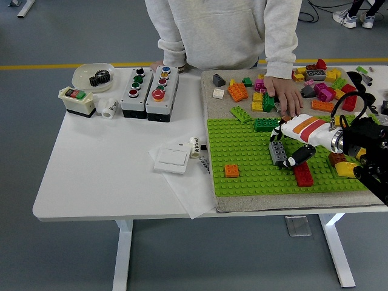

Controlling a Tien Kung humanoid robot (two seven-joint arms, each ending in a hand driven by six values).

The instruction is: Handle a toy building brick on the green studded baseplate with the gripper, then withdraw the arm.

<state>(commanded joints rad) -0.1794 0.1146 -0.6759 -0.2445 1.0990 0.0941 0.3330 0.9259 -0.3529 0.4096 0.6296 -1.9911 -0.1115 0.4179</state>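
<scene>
The green studded baseplate lies on a beige mat at the table's right. A grey brick sits on it near the middle. My right hand, white with orange stripes and black fingers, reaches in from the right. Its fingertips sit at the brick's far end and the thumb at its near right side, closed around it. Also on the plate are an orange brick, a red brick and a dark green brick. My left arm is out of view.
A person stands at the far side with one hand resting on the mat among several loose bricks. Button boxes, a white switch, a bowl with a gear and a paper sheet occupy the table's left.
</scene>
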